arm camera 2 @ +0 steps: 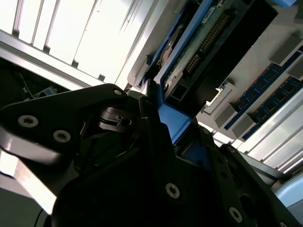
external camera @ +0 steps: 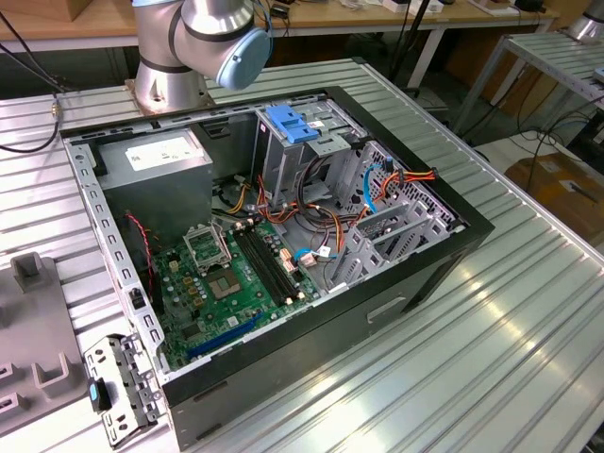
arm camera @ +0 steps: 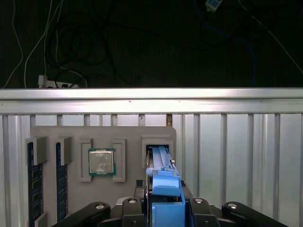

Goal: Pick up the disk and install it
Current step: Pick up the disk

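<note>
1 disk (arm camera: 163, 182), blue-railed with its green circuit board exposed, stands on edge at a slot of the grey tray (arm camera: 128, 133), the gripper (arm camera: 165, 204) opening around it; ribbed bench (arm camera: 236, 156) lies open just beside.

Showing a silver-grey tubular arm (external camera: 201, 26) with a pale blue joint cap; sporting silver screw heads across the black pincer (arm camera: 164, 191).

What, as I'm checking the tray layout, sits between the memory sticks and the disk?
In the first wrist view, a processor chip sits between the memory sticks and the disk.
</note>
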You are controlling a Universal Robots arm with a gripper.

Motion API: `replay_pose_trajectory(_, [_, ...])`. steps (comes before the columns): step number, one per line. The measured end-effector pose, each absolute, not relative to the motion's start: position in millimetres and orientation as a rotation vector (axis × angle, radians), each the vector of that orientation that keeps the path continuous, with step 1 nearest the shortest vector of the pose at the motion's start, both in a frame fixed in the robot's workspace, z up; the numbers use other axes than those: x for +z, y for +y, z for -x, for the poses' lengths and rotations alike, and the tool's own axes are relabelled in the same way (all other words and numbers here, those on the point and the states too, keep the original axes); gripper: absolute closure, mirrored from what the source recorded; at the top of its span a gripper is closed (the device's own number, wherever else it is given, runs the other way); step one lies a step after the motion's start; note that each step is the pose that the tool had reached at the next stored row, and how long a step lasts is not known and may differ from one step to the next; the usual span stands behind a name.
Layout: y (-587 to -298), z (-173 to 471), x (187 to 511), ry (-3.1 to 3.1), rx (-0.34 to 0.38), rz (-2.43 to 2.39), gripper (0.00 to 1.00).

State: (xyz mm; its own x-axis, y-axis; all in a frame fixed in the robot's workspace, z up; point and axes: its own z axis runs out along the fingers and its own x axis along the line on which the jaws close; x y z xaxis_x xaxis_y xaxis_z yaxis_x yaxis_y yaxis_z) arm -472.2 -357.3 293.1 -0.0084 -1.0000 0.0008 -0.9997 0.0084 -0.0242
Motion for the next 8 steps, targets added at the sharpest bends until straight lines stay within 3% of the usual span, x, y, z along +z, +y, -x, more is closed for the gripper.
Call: replay_pose_trajectory(8, [-357.3,472.2,293.0,2.219,-0.028,2.200,0.63])
